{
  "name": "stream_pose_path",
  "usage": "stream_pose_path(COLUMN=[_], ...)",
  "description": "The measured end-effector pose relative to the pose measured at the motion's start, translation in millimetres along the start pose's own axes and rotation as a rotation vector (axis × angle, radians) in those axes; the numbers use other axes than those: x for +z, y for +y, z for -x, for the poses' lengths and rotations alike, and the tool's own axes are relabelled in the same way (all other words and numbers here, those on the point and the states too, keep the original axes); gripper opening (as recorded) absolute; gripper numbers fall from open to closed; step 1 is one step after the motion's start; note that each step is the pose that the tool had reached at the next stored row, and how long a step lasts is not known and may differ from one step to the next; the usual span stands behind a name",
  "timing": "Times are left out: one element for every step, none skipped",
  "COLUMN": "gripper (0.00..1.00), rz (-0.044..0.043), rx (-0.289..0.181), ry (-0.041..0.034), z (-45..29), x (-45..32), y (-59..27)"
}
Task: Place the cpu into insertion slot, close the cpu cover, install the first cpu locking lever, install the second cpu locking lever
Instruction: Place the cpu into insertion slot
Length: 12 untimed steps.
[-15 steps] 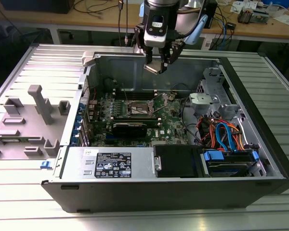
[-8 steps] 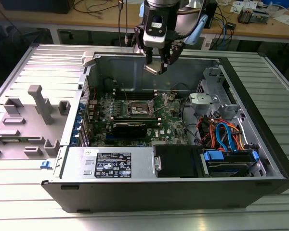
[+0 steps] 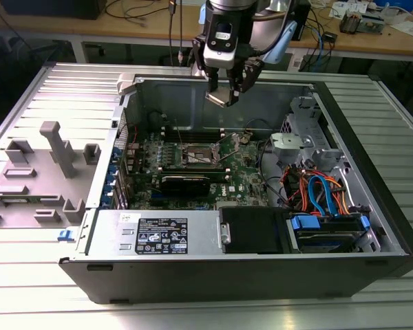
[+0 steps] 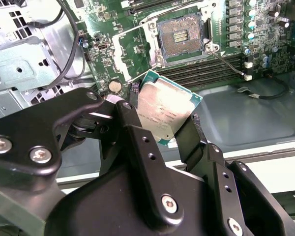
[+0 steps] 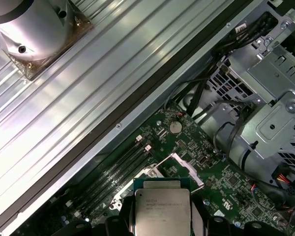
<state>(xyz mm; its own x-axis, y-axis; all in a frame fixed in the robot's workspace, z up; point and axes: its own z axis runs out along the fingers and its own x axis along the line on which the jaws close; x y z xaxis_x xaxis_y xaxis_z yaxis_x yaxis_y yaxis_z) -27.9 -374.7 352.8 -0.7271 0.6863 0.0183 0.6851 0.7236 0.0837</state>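
My claw (image 3: 227,86) is clenched on the cpu (image 3: 222,97), with a finger (image 4: 137,142) pressed to each of two opposite edges. The chip's silvery top shows in both wrist views. In the exterior view the chip hangs tilted, high over the far wall of the open case (image 3: 193,278) and well apart from the slot (image 3: 196,155) down on the green board (image 3: 244,172).

I see open air between chip and slot. The slot's dark contact field lies bare inside its metal rim in the second wrist view (image 4: 180,37). The long memory slots (image 4: 211,66) run just beside that rim.

The room narrows toward the exterior view's right. There the grey drive cage (image 3: 304,146) rises beside the board, and a tangle of orange and blue cables (image 3: 316,189) sits below it.

Along the near wall, the case holds a silver power supply (image 3: 158,234) and, beside it, a black box (image 3: 251,230). The case walls fence the board on every side, and the case itself rests on a ribbed metal tabletop (image 3: 206,313).
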Motion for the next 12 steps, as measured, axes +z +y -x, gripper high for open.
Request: stream_pose_path(gripper=[0.55, 0.55, 0.55, 0.55, 0.55, 0.55, 0.55, 0.55, 0.55, 0.55, 0.55, 0.55], rz=[0.0001, 0.0001, 0.0002, 0.0002, 0.0002, 0.0002, 0.0004, 0.0004, 0.0004, 0.0005, 0.0005, 0.0004], rx=[0.003, 0.005, 0.007, 0.008, 0.010, 0.013, 0.016, 0.017, 0.018, 0.019, 0.020, 0.021], ry=[-0.0002, -0.0004, -0.0005, -0.0006, -0.0007, -0.0010, -0.0013, -0.0014, -0.0015, -0.0015, -0.0016, -0.0017], z=[0.0, 0.0, 0.0, 0.0, 0.0, 0.0, 0.0, 0.0, 0.0, 0.0, 0.0, 0.0], x=[0.0, 0.0, 0.1, 0.1, 0.1, 0.2, 0.3, 0.4, 0.5, 0.7, 0.9, 1.0], y=[0.0, 0.0, 0.0, -0.1, -0.1, -0.1, -0.1, -0.1, -0.1, -0.1, -0.1, -0.2])
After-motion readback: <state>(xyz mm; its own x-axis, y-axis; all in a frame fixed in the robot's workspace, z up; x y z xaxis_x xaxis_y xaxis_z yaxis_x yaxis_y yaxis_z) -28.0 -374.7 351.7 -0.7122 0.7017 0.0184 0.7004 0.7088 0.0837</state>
